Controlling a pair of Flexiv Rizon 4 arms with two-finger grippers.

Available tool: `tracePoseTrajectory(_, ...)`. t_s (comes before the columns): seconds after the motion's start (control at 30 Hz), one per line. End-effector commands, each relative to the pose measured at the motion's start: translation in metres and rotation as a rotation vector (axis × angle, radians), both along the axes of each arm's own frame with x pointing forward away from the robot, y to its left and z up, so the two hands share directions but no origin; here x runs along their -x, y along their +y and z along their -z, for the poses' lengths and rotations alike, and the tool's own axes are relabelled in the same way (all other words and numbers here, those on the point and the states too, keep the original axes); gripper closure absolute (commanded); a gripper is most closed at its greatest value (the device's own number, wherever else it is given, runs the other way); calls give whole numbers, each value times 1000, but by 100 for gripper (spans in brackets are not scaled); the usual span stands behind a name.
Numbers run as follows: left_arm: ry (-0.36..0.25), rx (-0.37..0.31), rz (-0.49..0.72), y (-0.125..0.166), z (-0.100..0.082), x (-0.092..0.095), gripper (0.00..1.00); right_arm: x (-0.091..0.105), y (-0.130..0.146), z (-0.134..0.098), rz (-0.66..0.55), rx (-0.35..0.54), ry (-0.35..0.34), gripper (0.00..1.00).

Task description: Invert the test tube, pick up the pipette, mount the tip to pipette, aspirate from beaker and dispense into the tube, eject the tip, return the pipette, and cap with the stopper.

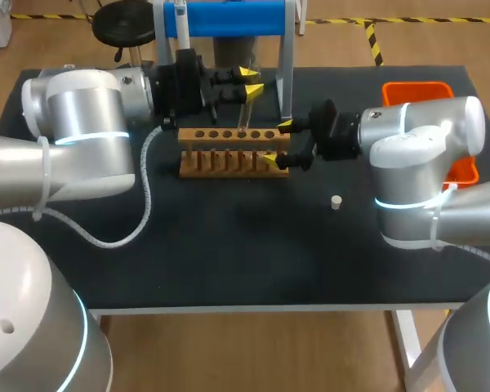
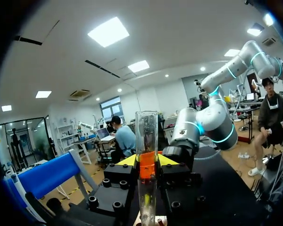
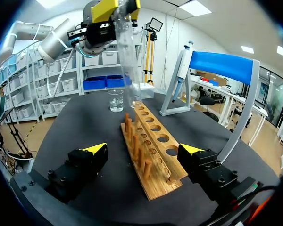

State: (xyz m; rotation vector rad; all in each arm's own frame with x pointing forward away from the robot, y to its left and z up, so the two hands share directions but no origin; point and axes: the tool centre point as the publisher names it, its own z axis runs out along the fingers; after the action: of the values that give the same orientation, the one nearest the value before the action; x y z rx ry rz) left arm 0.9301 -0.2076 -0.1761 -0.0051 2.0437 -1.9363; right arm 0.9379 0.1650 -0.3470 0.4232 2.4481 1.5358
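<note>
Matte black table (image 1: pixel 229 261) bears a wooden rack (image 1: pixel 229 135). My left gripper (image 1: pixel 250 82) clamps the clear glass test tube (image 2: pixel 146 136) upright above it; my right gripper (image 1: pixel 278 142) gapes wide at the rack's 3 o'clock end.

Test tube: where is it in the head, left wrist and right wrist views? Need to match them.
Head view: test tube upright in the left gripper, above the wooden rack.
Left wrist view: test tube upright, clamped in that gripper.
Right wrist view: test tube held by the other arm, over the rack's far end.
Shared landmark: the blue stand bar.
</note>
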Motion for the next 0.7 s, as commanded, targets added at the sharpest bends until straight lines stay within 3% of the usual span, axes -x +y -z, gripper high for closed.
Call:
tracePoseTrajectory(0.03, 8, 2, 3, -6, 5, -10, 100, 1, 0, 0, 1, 0, -1, 0)
tracePoseTrajectory(0.7, 56, 17, 12, -5, 23, -34, 100, 1, 0, 0, 1, 0, -1, 0)
